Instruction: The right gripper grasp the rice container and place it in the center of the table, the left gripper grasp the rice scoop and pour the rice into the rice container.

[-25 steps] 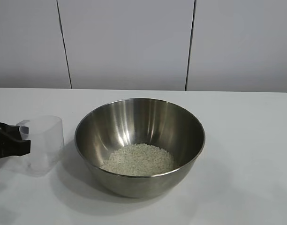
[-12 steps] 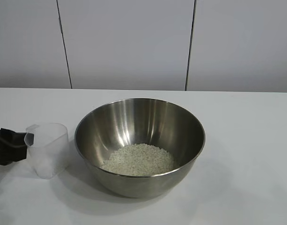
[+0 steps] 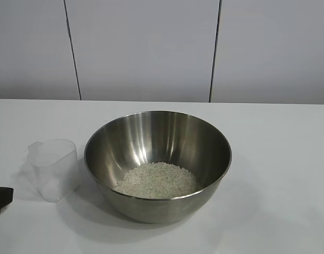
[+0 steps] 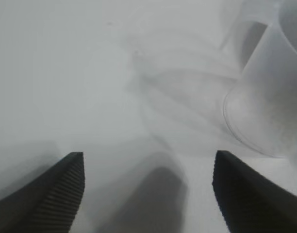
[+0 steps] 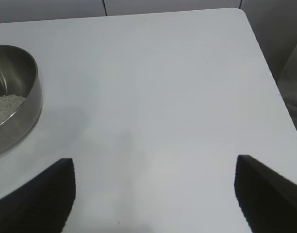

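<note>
exterior view had changed a fair bit from the earlier frames: a second before, the black two-fingered left gripper [image 3: 0, 197] was clamped on the small clear plastic rice scoop [image 3: 52, 168], which sat tipped over. half a second before, the scoop was already upright with the claw still at its handle. now the claw had backed right off to the picture's left edge, only a dark tip of it showing low in the corner, and the scoop stood alone on the plain white table [image 3: 278, 159].

left gripper [image 4: 147, 167] in its own wrist view had its two ribbed black fingers [image 4: 61, 191] spread wide, nothing between them but bare tabletop and shadow. it touched nothing. the scoop [image 4: 265, 97] sat ahead of it and off to one side, clear of both fingers, near but apart.

the scoop stood upright just beside the large round shiny stainless-steel rice container [image 3: 158, 164], on its left in the exterior view, with a narrow gap between them. white rice grains [image 3: 156, 181] lay heaped in the bottom of the bowl, which sat around the middle of the table.

right gripper [image 5: 155, 187] hung open wide too, black fingers well apart over bare table, holding nothing, with the bowl [image 5: 15, 102] off near the edge of its view.
</note>
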You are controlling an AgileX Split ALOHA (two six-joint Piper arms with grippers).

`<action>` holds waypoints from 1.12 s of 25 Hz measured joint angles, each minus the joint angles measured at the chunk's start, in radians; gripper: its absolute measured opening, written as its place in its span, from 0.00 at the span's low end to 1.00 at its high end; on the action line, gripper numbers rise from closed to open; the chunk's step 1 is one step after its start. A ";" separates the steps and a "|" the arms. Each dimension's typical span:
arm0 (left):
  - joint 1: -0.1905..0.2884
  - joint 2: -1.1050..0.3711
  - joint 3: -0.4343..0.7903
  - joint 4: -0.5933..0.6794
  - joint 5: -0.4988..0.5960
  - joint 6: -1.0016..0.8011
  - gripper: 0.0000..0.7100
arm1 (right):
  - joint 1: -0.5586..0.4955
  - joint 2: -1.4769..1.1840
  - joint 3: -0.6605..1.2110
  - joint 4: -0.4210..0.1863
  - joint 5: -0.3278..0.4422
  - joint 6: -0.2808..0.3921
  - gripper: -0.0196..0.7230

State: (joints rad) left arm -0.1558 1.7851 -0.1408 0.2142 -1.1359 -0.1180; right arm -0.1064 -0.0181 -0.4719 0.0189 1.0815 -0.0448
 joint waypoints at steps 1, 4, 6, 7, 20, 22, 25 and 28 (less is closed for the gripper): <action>0.000 -0.030 -0.012 0.012 0.047 0.000 0.84 | 0.000 0.000 0.000 0.000 0.000 0.000 0.85; 0.000 -0.134 -0.077 0.065 0.273 -0.016 0.82 | 0.000 0.000 0.000 0.000 0.000 0.000 0.85; 0.000 -0.207 -0.133 0.113 0.446 -0.078 0.80 | 0.000 0.000 0.000 0.000 0.000 0.000 0.85; 0.000 -0.250 -0.172 0.146 0.522 -0.119 0.80 | 0.000 0.000 0.000 0.000 0.000 0.000 0.85; 0.000 -0.528 -0.650 0.660 1.250 -0.641 0.76 | 0.000 0.000 0.000 0.000 0.000 0.000 0.85; 0.000 -0.528 -0.673 0.621 1.289 -0.572 0.76 | 0.000 0.000 0.000 0.000 0.000 0.000 0.85; 0.013 -0.528 -0.719 0.493 1.367 -0.400 0.76 | 0.000 0.000 0.000 0.000 0.000 0.000 0.85; 0.079 -0.528 -0.785 0.239 1.468 -0.118 0.76 | 0.000 0.000 0.000 0.000 0.000 0.000 0.85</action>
State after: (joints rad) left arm -0.0771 1.2575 -0.9262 0.4532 0.3322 -0.2361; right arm -0.1064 -0.0181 -0.4719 0.0189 1.0813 -0.0448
